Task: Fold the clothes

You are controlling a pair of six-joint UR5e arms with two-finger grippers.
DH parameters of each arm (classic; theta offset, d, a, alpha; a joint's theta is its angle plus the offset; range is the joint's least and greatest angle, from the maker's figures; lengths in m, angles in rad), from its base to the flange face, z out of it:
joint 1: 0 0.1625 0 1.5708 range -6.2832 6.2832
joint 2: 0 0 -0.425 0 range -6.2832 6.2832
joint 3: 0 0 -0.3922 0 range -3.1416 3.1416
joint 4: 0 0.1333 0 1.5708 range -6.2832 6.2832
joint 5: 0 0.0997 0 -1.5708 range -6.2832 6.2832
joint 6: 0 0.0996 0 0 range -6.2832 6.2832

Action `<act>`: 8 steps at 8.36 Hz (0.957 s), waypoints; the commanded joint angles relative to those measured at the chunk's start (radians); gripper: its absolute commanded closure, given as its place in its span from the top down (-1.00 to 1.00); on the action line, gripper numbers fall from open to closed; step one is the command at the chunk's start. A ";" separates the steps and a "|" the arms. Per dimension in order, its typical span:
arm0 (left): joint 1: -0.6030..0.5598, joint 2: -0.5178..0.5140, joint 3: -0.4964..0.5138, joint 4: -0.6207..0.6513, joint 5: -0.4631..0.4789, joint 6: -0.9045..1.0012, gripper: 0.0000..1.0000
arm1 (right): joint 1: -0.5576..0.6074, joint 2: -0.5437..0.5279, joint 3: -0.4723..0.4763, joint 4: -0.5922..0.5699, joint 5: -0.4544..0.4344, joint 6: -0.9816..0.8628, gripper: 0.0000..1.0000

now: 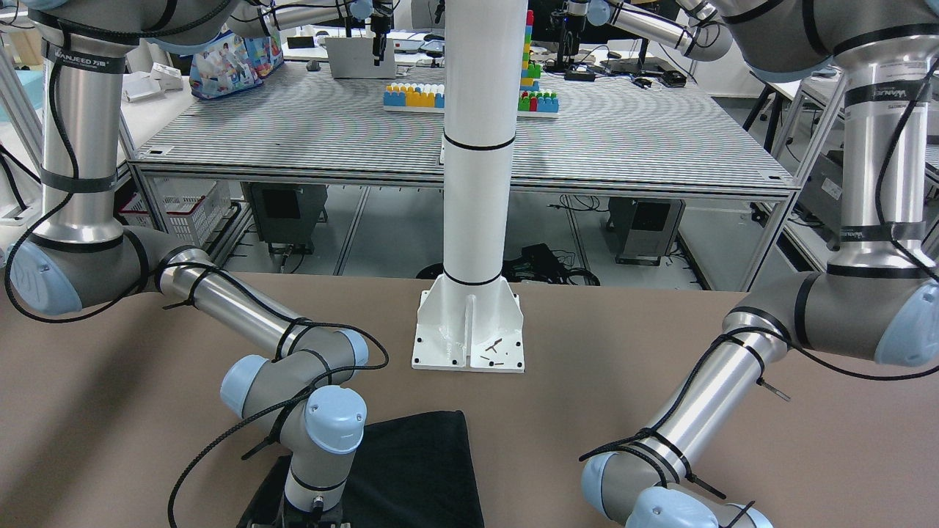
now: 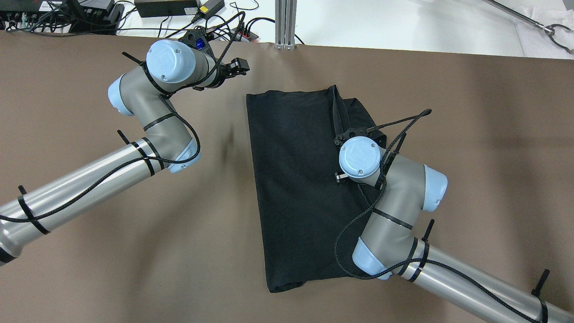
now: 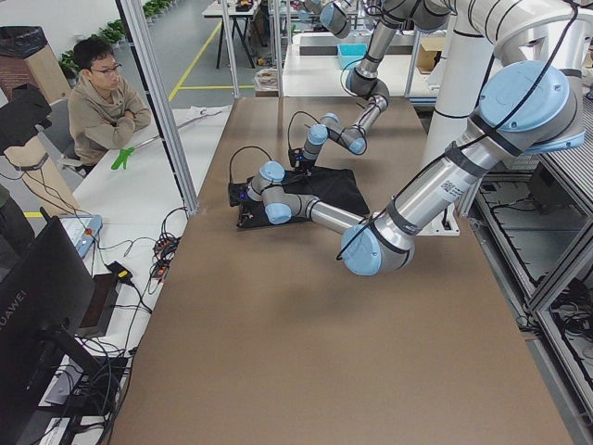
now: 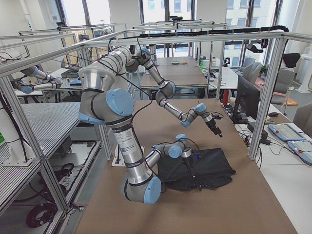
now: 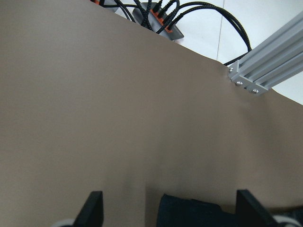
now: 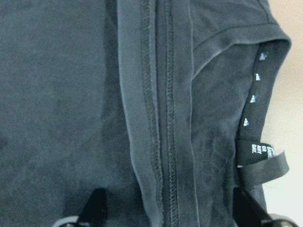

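Clothes (image 2: 296, 179): black garment flat on table (image 2: 89, 269), hem seam (image 6: 158, 118) along its right side.
Right gripper (image 6: 170, 213) points down over the seam, jaws wide, empty; left gripper (image 5: 168, 210) hovers near garment's far corner, jaws wide. Fingertips (image 6: 97, 208) cropped; tag (image 6: 260, 153) print unreadable.

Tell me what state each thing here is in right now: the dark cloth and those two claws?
black garment: lying flat on the table, folded into a long rectangle, one far corner bunched.
left gripper: open, empty, raised over bare table beside the garment.
right gripper: open, close over the garment, gripping nothing.
care label: sticking out from the garment's edge, end curled.
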 commanded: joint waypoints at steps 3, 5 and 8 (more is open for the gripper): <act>0.000 0.017 -0.018 0.000 0.004 0.000 1.00 | 0.094 -0.094 0.002 0.011 0.014 -0.159 0.89; 0.000 0.026 -0.036 0.001 0.005 0.000 1.00 | 0.122 -0.087 0.002 0.042 0.020 -0.177 0.89; 0.000 0.031 -0.056 0.001 0.008 -0.002 1.00 | 0.115 -0.036 0.048 0.024 0.091 -0.018 0.89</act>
